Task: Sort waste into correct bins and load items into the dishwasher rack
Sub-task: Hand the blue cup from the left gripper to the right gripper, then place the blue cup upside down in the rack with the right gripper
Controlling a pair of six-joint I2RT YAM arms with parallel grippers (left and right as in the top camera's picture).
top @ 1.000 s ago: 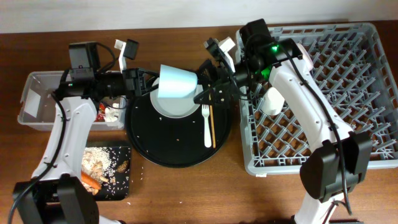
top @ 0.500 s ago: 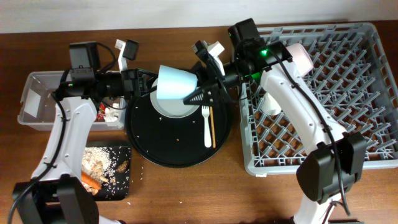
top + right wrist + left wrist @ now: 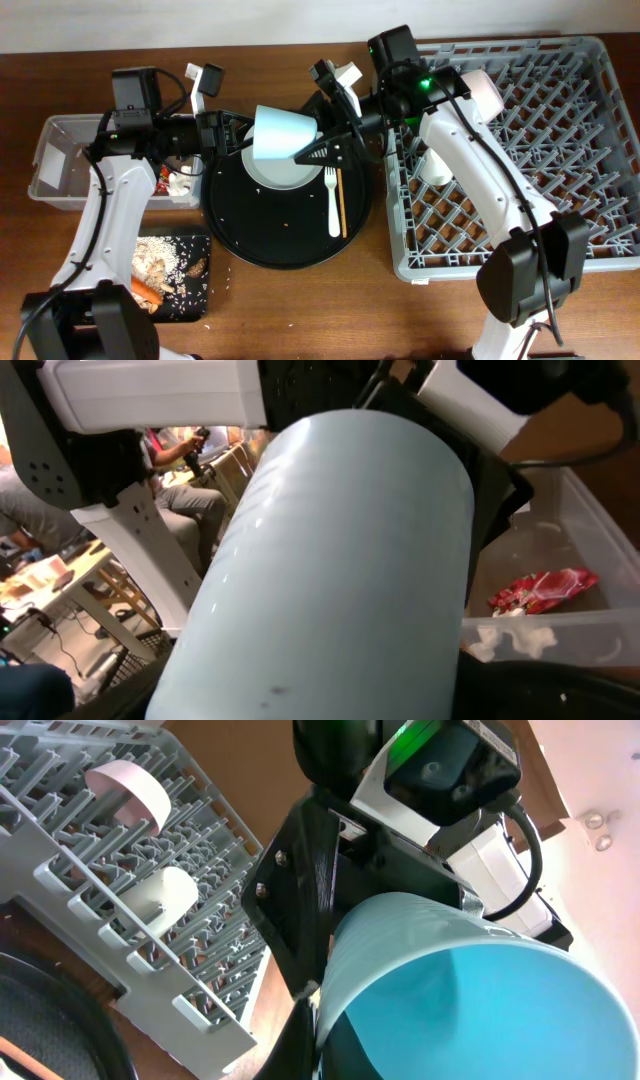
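Overhead, the light blue cup (image 3: 285,133) hangs tilted above the pale plate (image 3: 283,177) on the round black tray (image 3: 250,235), its rim clenched by the left gripper (image 3: 244,134). The right gripper (image 3: 326,124) straddles its base, and whether it grips cannot be told. White fork (image 3: 332,200) and chopsticks (image 3: 342,200) lie just right of the plate, with the dishwasher rack (image 3: 590,150) wall close beyond; bare tray remains toward the near edge.

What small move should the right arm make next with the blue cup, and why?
Probably close the right end effector on the light blue cup: the left end effector holds it above the plate, and a right finger sits beside its base.
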